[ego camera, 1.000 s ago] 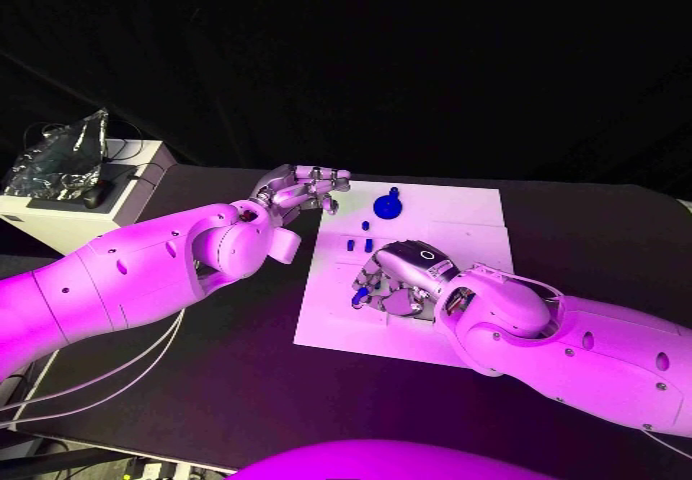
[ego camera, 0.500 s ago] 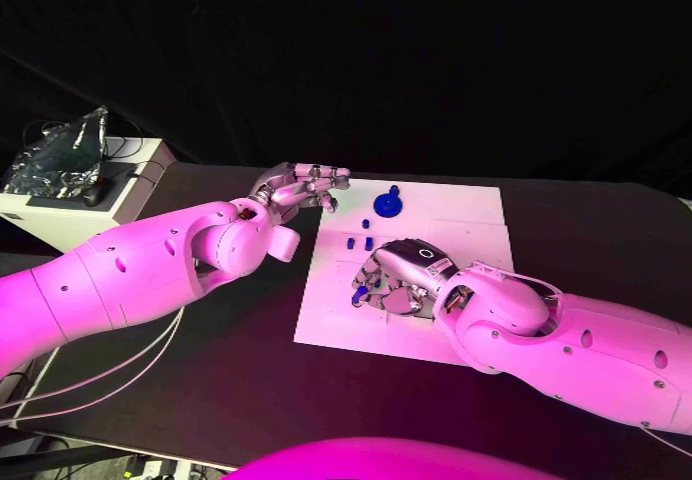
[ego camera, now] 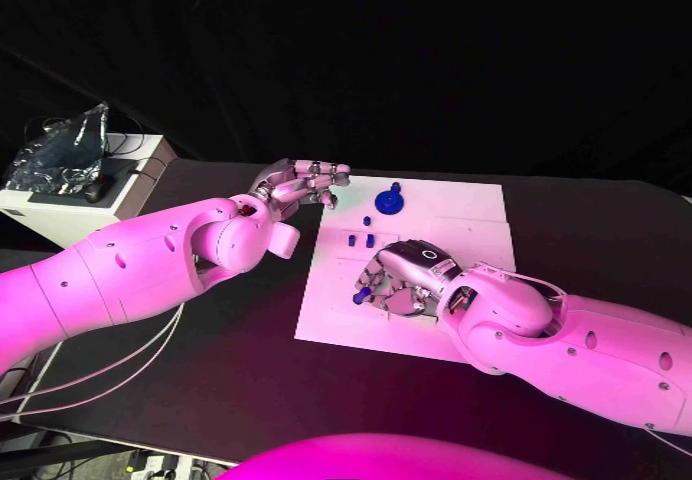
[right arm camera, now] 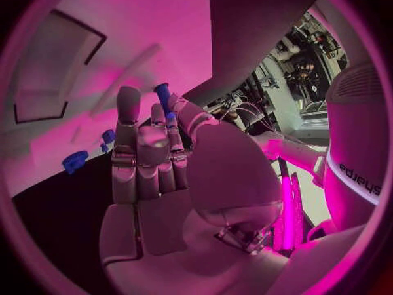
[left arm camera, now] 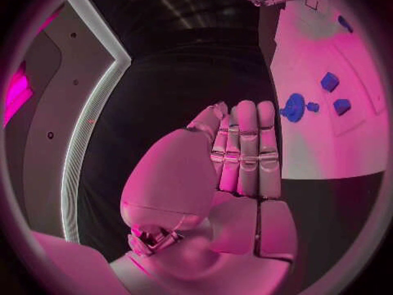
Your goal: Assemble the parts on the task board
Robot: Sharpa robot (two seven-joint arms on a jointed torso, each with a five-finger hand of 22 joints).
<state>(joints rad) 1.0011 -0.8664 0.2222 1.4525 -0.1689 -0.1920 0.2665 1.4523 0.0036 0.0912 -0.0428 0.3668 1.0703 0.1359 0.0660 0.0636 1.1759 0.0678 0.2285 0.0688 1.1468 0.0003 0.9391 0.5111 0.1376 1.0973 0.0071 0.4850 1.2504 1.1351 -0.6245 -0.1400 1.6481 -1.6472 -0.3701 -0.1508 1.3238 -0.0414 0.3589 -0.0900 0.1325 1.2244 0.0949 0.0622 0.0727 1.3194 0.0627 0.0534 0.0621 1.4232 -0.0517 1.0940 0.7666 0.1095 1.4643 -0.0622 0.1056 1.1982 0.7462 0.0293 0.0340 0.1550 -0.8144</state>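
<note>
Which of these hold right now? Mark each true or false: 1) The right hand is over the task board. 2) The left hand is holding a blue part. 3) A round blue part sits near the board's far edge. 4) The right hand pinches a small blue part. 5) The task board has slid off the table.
1) True: the right hand is over the task board.
2) False: the left hand hangs beside the board's far left corner, fingers curled, nothing in it.
3) True: the round blue part sits there.
4) True: a small blue part sits between its fingertips.
5) False: the board lies flat on the black table.
</note>
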